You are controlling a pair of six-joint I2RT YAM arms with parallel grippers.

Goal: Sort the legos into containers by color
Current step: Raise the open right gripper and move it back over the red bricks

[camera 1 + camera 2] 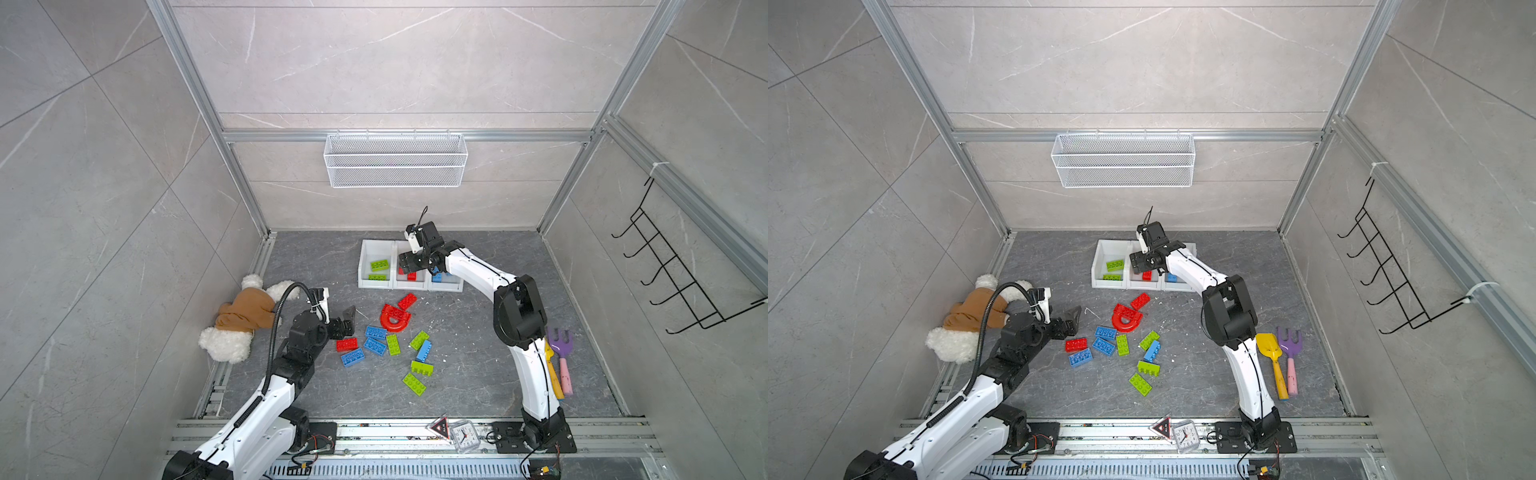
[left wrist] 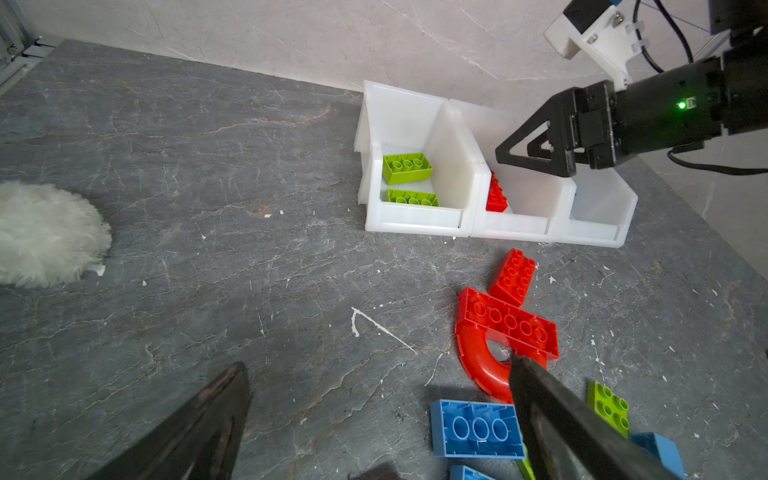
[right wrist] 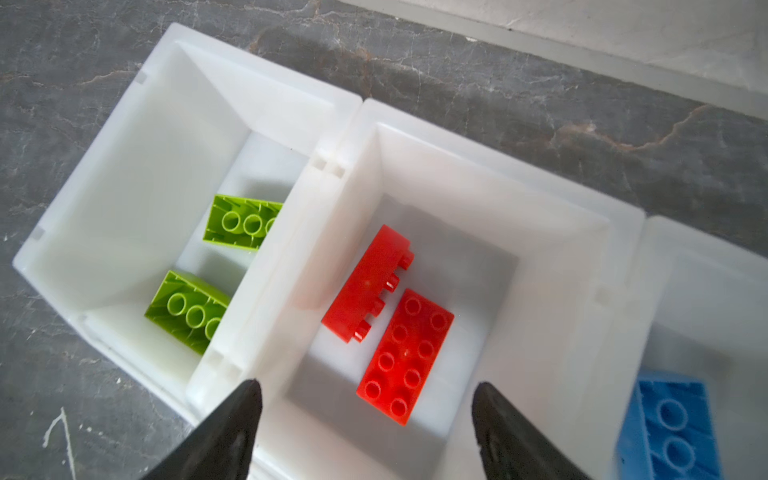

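Glossy plastic legos (image 3: pixel 405 357), smooth plastic containers (image 3: pixel 540 232)

I see the whole floor (image 1: pixel 478 374) from high overhead, steeply down, in both top views. The left wrist view faces the bins (image 2: pixel 415 226) from low; the right wrist view looks close into the same bins.

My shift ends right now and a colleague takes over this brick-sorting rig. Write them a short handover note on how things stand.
Left gripper: open, empty, beside the unsorted pile.
Right gripper: open, empty, above the middle bin.
Done: two green bricks in the left bin, two red bricks in the middle bin, at least one blue brick in the right bin, partly hidden.
Left: on the tabletop, the red arch, two loose red bricks, four loose blue bricks, four loose green bricks, each to its colour's bin.
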